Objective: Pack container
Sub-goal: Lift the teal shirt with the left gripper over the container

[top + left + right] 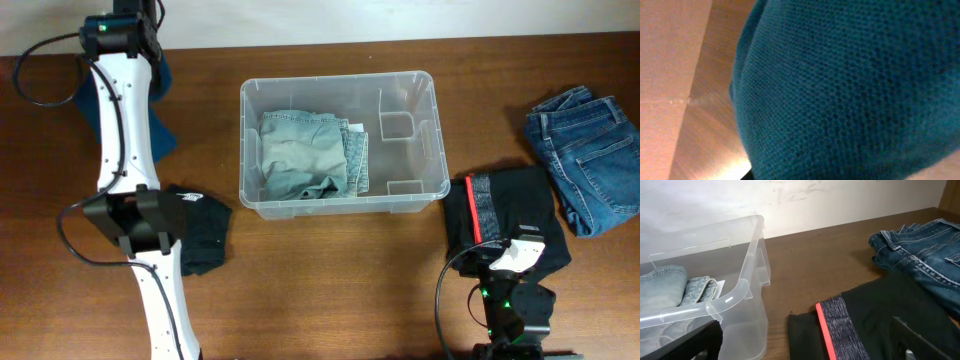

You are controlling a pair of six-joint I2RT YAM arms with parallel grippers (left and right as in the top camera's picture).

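The container (437, 140) is a clear plastic tub in the middle of the table, and it also shows in the right wrist view (735, 292). Folded pale denim (303, 152) lies in its left part. My left gripper (120, 30) is at the far left, holding a teal knit garment (162, 135) above the table. That garment (850, 90) fills the left wrist view and hides the jaws. My right gripper (810, 345) is open, low over a black garment with a red stripe (860, 325) (505, 200), which lies right of the tub.
Folded blue jeans (590, 150) lie at the far right and also show in the right wrist view (920, 250). A black garment (205, 230) lies left of the tub, beside my left arm. The tub's right part is empty.
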